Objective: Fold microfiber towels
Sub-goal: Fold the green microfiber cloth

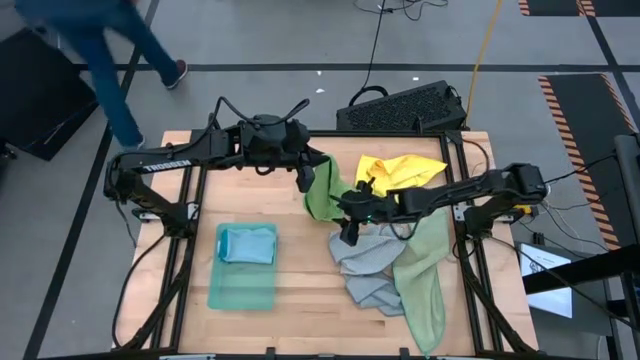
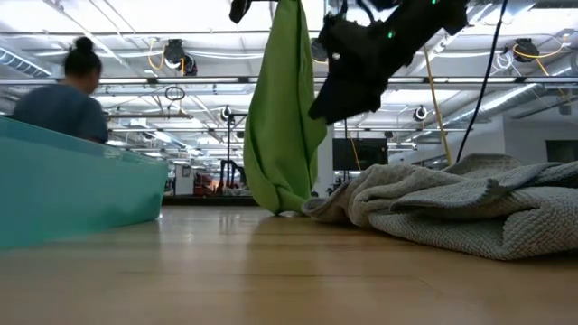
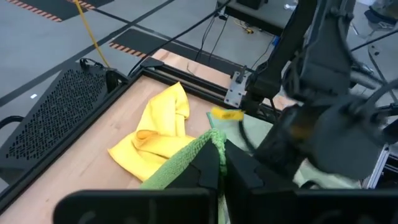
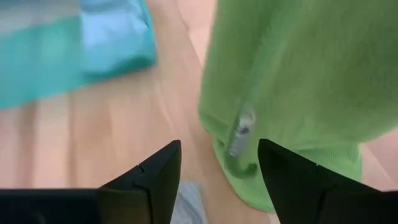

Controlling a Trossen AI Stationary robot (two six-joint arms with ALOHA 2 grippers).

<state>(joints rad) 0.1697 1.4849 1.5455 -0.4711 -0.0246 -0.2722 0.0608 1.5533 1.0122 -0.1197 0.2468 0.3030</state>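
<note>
Bright green towel (image 1: 322,190): hanging at centre frame, pinched by the left gripper (image 1: 303,178) in shut jaws, lower end touching the surface (image 1: 300,290). Right gripper (image 1: 349,232): jaws standing wide, empty, just beside the cloth.
</note>
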